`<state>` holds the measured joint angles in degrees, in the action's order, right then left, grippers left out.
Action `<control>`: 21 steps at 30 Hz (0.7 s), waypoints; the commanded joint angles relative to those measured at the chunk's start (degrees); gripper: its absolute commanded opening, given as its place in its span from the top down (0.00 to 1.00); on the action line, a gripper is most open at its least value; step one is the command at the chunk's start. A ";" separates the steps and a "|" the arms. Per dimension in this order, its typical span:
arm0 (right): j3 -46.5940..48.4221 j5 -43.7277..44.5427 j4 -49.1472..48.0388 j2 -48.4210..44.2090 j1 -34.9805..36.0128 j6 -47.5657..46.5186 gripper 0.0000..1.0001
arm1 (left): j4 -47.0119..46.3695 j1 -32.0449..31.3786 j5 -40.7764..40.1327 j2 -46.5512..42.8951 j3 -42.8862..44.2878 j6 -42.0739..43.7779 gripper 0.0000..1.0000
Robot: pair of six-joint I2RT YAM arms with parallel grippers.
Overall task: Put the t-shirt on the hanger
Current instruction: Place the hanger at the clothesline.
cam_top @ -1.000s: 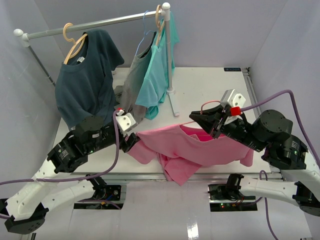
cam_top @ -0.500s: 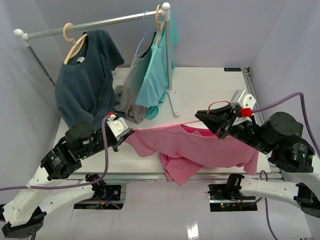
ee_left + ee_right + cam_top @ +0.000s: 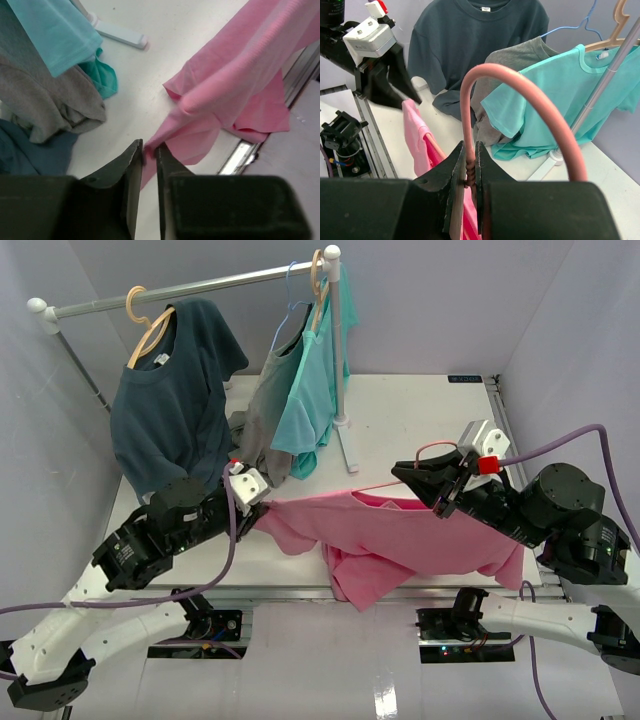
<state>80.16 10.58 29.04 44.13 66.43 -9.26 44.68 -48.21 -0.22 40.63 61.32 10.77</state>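
Note:
The pink t-shirt [image 3: 410, 540] hangs stretched between my two grippers above the table's front edge, its lower part drooping over the edge. My left gripper [image 3: 263, 502] is opening at the t-shirt's left edge; the left wrist view shows the fabric [image 3: 240, 75] still at the fingertips [image 3: 150, 150]. My right gripper [image 3: 436, 492] is shut on the twisted neck of the pink hanger [image 3: 436, 447]. In the right wrist view the hanger's hook [image 3: 520, 95] curves up above the jaws [image 3: 470, 152]. One hanger arm runs left inside the t-shirt [image 3: 417, 135].
A clothes rack rail [image 3: 190, 288] at the back holds a dark navy shirt [image 3: 170, 410] on a wooden hanger, a grey shirt [image 3: 262, 425] and a turquoise shirt [image 3: 318, 390]. The rack's white base [image 3: 347, 445] stands mid-table. The table's metal front edge [image 3: 290, 592] lies under the t-shirt.

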 commanded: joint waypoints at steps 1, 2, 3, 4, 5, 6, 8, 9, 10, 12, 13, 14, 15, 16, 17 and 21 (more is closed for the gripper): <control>2.25 -0.21 -4.43 -0.43 0.19 -0.36 0.92 | 2.78 0.04 3.29 -1.39 1.56 -0.54 0.28; 1.52 -0.22 -4.43 -0.15 0.19 -0.23 0.92 | 2.72 0.04 5.37 -1.73 2.11 -0.41 0.27; 0.96 -0.30 -4.48 0.10 0.19 -0.14 0.92 | 2.30 0.04 7.44 -2.03 2.67 0.19 0.25; 0.36 -0.39 -4.52 0.35 0.18 -0.05 0.92 | 1.88 0.03 9.36 -2.34 3.33 0.75 0.22; -0.62 -0.49 -4.61 0.52 0.10 0.12 0.92 | 1.63 -0.04 9.79 -2.75 4.99 0.93 0.14; -0.93 -0.97 -4.73 0.71 0.16 0.30 0.92 | 1.38 0.02 9.73 -2.75 6.95 1.24 0.09; -2.09 -1.80 -4.96 0.82 0.14 0.65 0.92 | 1.87 0.04 8.89 -2.03 10.59 1.41 0.04; -2.49 -2.16 -5.21 0.75 0.10 0.90 0.92 | 1.98 0.04 8.69 -1.53 12.62 1.57 0.02; -2.85 -2.68 -5.52 0.70 0.10 1.21 0.92 | 1.98 0.04 8.74 -0.91 14.74 1.77 0.02; -3.35 -3.96 -5.66 0.91 0.10 1.49 0.92 | 1.52 -0.05 11.61 0.71 18.90 2.18 0.02; -3.57 -4.81 -5.66 1.18 0.10 1.67 0.92 | 1.17 -0.05 13.89 1.96 19.90 2.53 0.02; -3.83 -5.25 -5.81 1.44 0.10 1.77 0.92 | 1.11 0.03 16.49 3.27 20.73 2.96 0.02; -4.02 -5.82 -6.13 1.71 0.10 1.93 0.92 | 1.92 0.04 20.52 4.88 22.18 3.47 0.02; -4.19 -5.99 -6.26 2.33 0.10 2.03 0.92 | 2.87 -0.03 22.74 8.43 23.09 3.70 0.02; -4.18 -6.05 -6.47 2.85 0.10 2.05 0.92 | 4.45 -0.01 24.55 10.99 24.03 3.94 0.02; -3.08 -6.80 -7.04 4.55 0.11 1.98 0.92 | 7.67 -0.03 27.94 19.46 24.57 4.91 0.05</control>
<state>75.83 5.65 28.00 47.85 66.43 -7.69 46.64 -48.18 20.78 50.17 86.94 14.08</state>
